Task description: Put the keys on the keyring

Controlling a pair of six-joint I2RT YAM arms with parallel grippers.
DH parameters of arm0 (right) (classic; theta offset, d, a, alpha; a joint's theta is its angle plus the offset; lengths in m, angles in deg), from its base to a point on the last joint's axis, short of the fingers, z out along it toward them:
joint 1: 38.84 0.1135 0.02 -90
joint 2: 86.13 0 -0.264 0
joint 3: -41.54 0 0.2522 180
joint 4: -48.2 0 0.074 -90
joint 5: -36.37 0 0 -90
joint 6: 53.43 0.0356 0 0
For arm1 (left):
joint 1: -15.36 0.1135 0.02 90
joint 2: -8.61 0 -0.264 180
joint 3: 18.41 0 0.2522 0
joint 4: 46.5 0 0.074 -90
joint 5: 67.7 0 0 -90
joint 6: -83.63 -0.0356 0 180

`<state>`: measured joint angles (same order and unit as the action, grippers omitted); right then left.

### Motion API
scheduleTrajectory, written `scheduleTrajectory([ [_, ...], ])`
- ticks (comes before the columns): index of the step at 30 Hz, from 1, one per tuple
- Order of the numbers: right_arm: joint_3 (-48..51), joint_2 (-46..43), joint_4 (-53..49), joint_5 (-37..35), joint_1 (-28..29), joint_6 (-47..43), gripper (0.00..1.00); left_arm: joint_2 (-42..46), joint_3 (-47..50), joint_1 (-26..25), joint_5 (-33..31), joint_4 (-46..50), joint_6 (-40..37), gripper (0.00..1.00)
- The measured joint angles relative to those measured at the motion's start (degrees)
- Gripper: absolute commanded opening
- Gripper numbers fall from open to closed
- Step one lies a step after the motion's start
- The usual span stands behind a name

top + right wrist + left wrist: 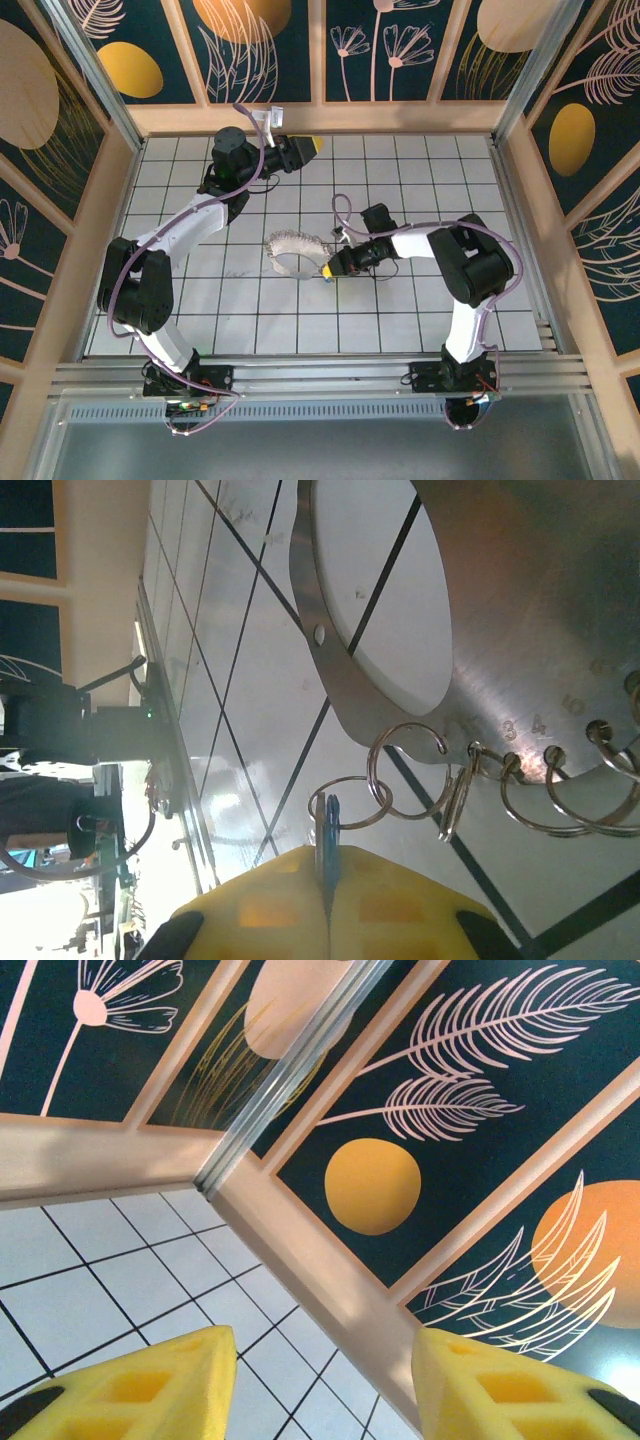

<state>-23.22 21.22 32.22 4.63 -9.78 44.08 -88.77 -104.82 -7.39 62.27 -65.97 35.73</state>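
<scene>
Right wrist view: right gripper (328, 885) closed tight on one key (331, 830). The key's blue head is seen edge-on between the yellow fingers. Its blade is hidden, so I cannot tell which way it points.

The keyring (540, 610) is a flat silvery plate with a large oval cut-out, lying on the white tiled surface (250, 680) and cut off at the top and right. Small split rings (407, 770) hang from holes along its edge. At least six counted, the last ones clipped by the frame. Stamped numerals 3, 4 and 5 are readable; others are blurred. The nearest ring overlaps the key's head, but whether the key is threaded through it cannot be made out.

Top view: the keyring (295, 255) sits mid-surface as a pale oval with a fuzzy fringe, its rings too small to separate. The right gripper (328, 268) is at its right edge, and the key shows as a small blue spot at the fingertips. The left gripper (305, 146) is well apart, near the far wall.

Left wrist view: left gripper (320, 1390) has its two yellow fingers spread, with nothing between them.
</scene>
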Motion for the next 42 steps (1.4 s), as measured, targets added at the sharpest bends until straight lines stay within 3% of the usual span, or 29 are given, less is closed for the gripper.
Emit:
scheduleTrajectory([
  [5, 4.11, -4.00, 0.26, -0.39, 0.35, 0.48, 0.30, -0.02, 0.00, 0.00, 0.02, 0.02, 0.00, 0.54],
  [12, 5.97, -14.34, 0.00, -2.12, 0.28, 1.81, 0.38, -0.02, 0.00, 0.00, 0.02, 0.02, -0.02, 0.60],
  [15, 4.61, -16.44, -0.63, -3.15, -0.11, 2.01, 0.44, -0.02, 0.00, 0.00, 0.09, 0.00, 0.15, 0.75],
  [17, 3.43, -17.38, -1.14, -3.87, -0.87, 2.19, 0.51, 0.00, 0.00, 0.00, 0.04, -0.09, 0.04, 0.97],
  [20, 1.31, -19.28, -1.97, -5.38, -2.86, 2.56, 0.66, 0.00, 0.04, 0.00, -0.09, 0.02, -0.13, 0.98],
  [25, -2.12, -24.26, -2.03, -10.01, -7.19, 3.74, 0.76, 1.68, 2.08, 0.00, -1.84, 0.48, -1.60, 0.99],
  [26, -2.56, -25.40, -1.62, -11.37, -8.17, 4.07, 0.81, 2.25, 2.51, 0.00, -2.60, 0.70, -2.19, 0.98],
  [32, -3.08, -31.47, 2.21, -23.63, -14.49, 6.58, 0.89, 9.27, 9.88, 0.00, -12.68, 1.11, -7.56, 0.99],
  [37, -2.49, -33.55, 6.93, -35.91, -19.06, 8.35, 0.96, 17.46, 22.88, 0.00, -25.05, -4.11, -15.17, 0.99],
  [42, 5.44, -37.27, 17.07, -50.36, -23.43, 8.59, 0.99, 23.71, 32.30, 0.66, -36.35, -7.08, -23.61, 0.99],
])
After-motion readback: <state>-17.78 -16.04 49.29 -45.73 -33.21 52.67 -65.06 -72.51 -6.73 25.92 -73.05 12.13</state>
